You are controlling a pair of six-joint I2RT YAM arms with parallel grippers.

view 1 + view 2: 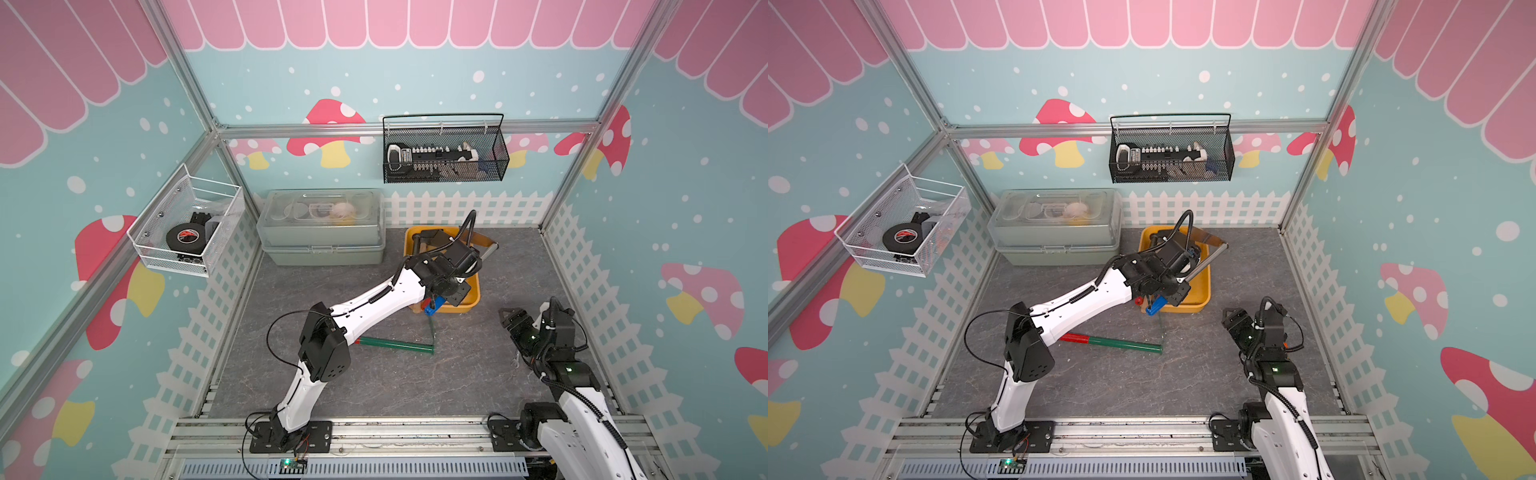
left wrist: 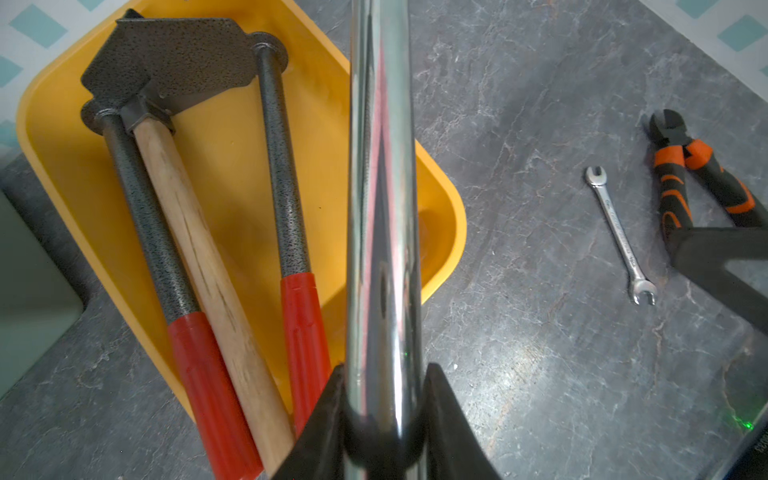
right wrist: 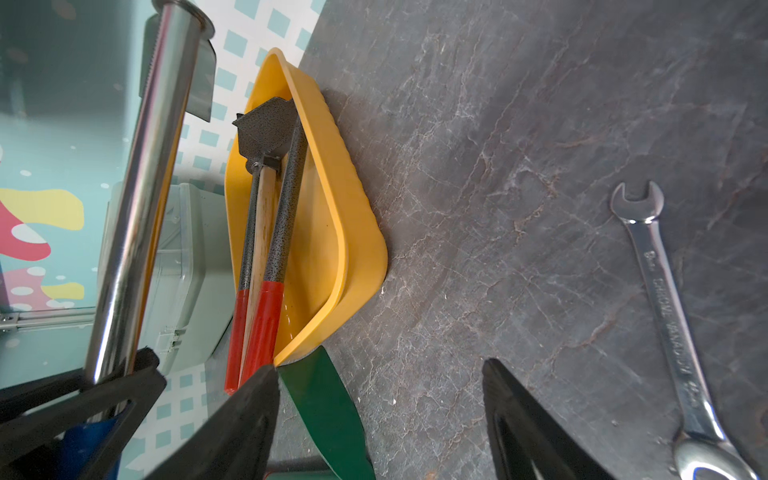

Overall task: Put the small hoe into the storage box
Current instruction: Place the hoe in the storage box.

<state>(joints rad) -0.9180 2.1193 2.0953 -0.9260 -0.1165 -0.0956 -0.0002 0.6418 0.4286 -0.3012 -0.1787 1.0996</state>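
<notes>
We find the small hoe (image 2: 380, 208) clamped by its chrome shaft in the left gripper (image 2: 384, 370), the jaws tight on it and the shaft crossing above the rim of the storage box (image 2: 449, 216). Counted: one hoe; one box holding one wooden-handled tool (image 2: 199, 249) and two red-gripped rods (image 2: 299, 208); one wrench (image 2: 621, 237) on the table. The left arm reaches forward with its wrist dipped. The right gripper (image 3: 380, 365) stands wide and empty, its arm folded back.
</notes>
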